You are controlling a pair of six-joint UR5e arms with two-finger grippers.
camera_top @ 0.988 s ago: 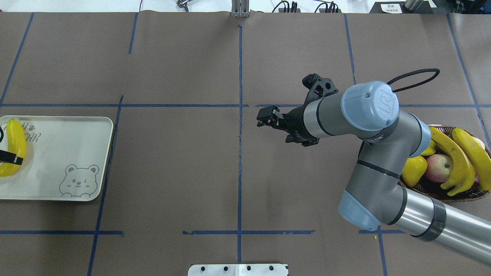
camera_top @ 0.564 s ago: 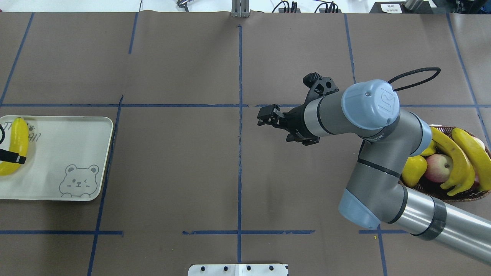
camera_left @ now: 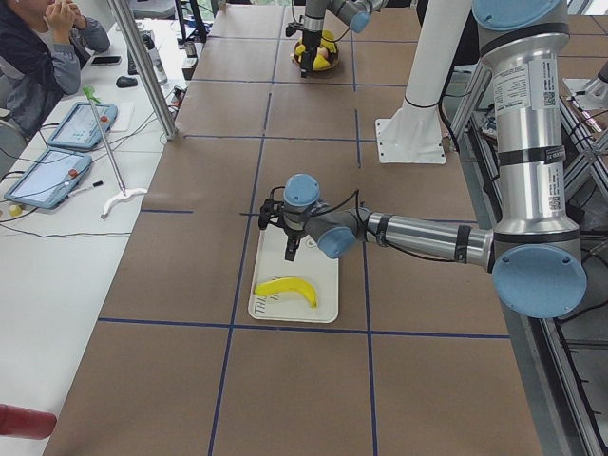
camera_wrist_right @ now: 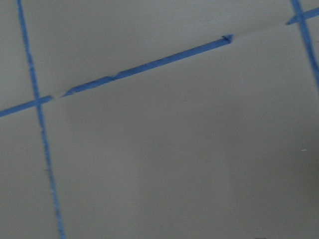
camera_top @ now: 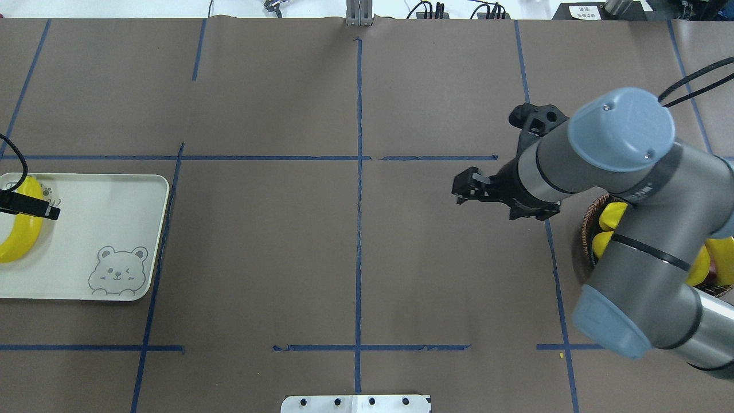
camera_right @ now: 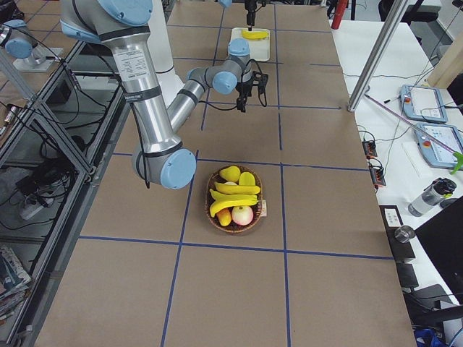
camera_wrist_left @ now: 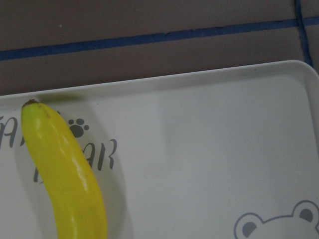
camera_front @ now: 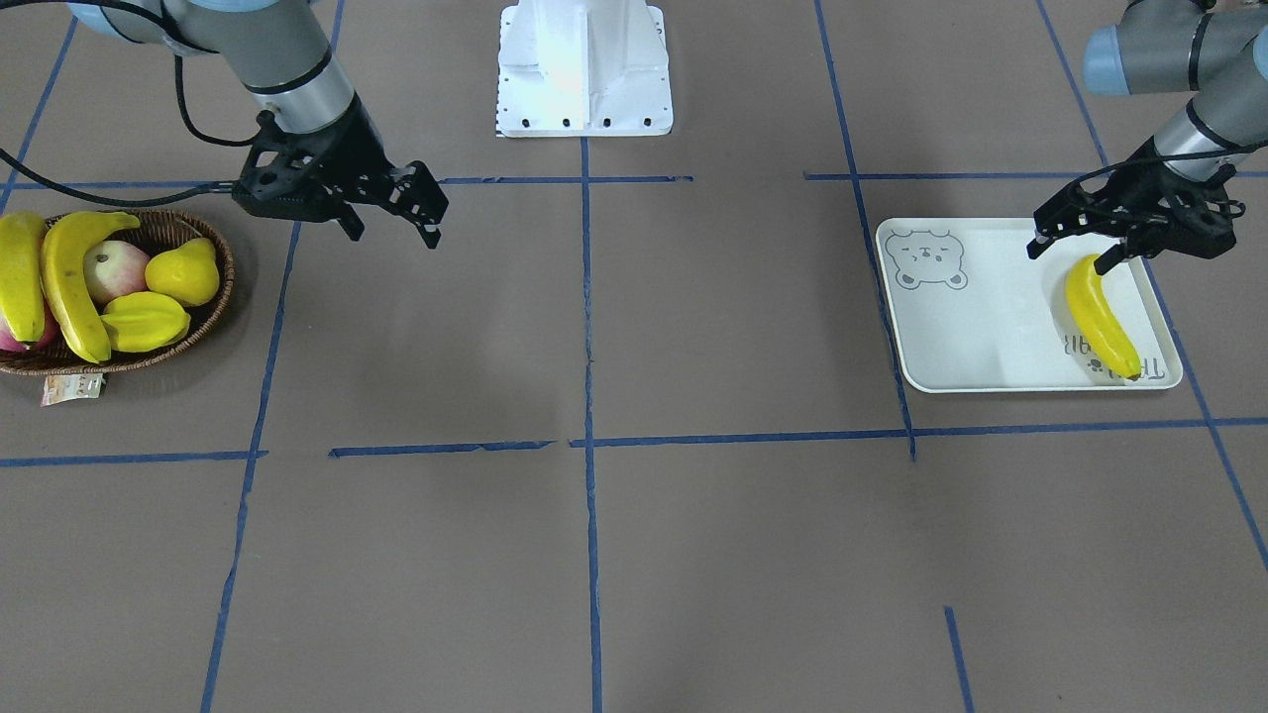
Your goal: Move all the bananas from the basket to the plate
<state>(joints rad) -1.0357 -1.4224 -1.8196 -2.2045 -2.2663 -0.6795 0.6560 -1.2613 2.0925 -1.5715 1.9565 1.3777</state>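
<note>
Across the brown counter [camera_front: 693,297] run blue tape lines in a grid, and the robot's white base [camera_front: 584,69] sits at the far edge. From overhead, the right arm's grey elbow [camera_top: 636,269] hides most of the basket [camera_front: 224,287]. It holds 2 bananas [camera_front: 69,287] beside an apple [camera_front: 104,269], a starfruit [camera_front: 144,322] and a pear-shaped yellow fruit [camera_front: 183,277]. Another banana [camera_front: 1100,317], glossy yellow with a dark tip, lies flat on the plate [camera_front: 991,337]. It rests over the grey lettering, at the end away from the bear face [camera_front: 926,259]. The left gripper [camera_front: 1070,255] hangs well above its upper end, fingers spread and released. The right gripper [camera_front: 392,234] is near the basket but apart from it, fingers spread, holding nothing.
</note>
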